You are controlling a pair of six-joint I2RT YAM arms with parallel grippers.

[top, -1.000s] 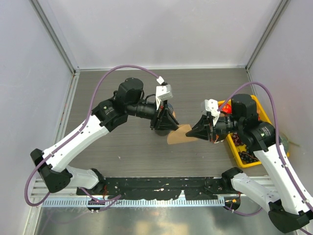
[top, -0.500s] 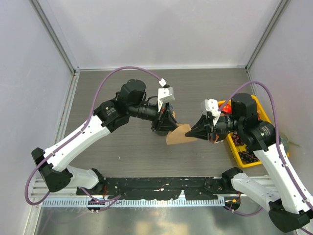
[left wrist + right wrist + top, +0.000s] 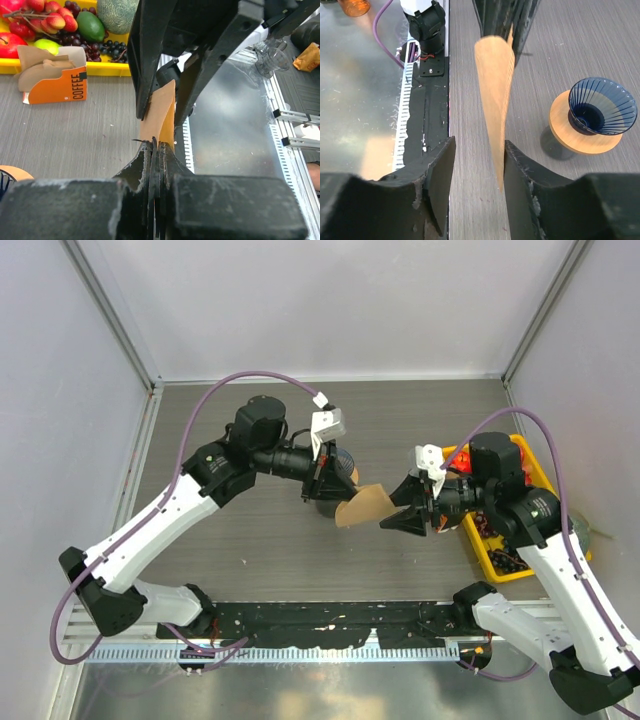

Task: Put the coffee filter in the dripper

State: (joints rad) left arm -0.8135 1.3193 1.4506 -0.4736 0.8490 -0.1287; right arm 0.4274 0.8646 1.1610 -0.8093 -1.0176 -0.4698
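The tan coffee filter (image 3: pixel 362 505) hangs in the air between the two grippers, above the table. My left gripper (image 3: pixel 333 498) is shut on its left edge; in the left wrist view the jaws (image 3: pixel 157 145) pinch the filter (image 3: pixel 160 112). My right gripper (image 3: pixel 394 508) is open, its fingers on either side of the filter's right tip. In the right wrist view the filter (image 3: pixel 495 85) stands between the spread fingers (image 3: pixel 477 150), close to the right one. The blue ribbed dripper (image 3: pixel 600 107) on its wooden ring stands on the table; from above it (image 3: pixel 343 461) is partly hidden by the left gripper.
A yellow tray (image 3: pixel 535 475) of fruit sits at the right, under the right arm. An orange cardboard box (image 3: pixel 55 82) marked COFFEE, with more filters in it, stands beside the tray (image 3: pixel 107 68). A black rail (image 3: pixel 320 620) runs along the near edge.
My right gripper has opened and let go of the filter's tip. The left gripper keeps hold of the filter and has shifted slightly left and back.
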